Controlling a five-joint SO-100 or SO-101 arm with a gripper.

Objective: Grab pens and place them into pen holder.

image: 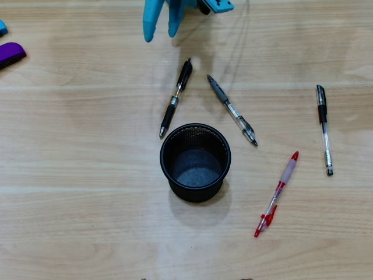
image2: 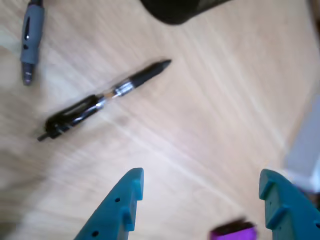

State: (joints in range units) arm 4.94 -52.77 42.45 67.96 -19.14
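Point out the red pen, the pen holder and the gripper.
red pen (image: pixel 276 195), overhead view, on its barrel.
pen holder (image: pixel 165 142), overhead view, on its rim.
gripper (image2: pixel 200 185), wrist view, midway between its open fingertips.

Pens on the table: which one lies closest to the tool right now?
The black pen left of the cup in the overhead view, directly below the open tool. The second black pen lies further right; the red pen and the far-right pen are much farther.

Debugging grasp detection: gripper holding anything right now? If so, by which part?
Nothing held. Gripper is open above bare table; the nearest pen lies untouched ahead of it.
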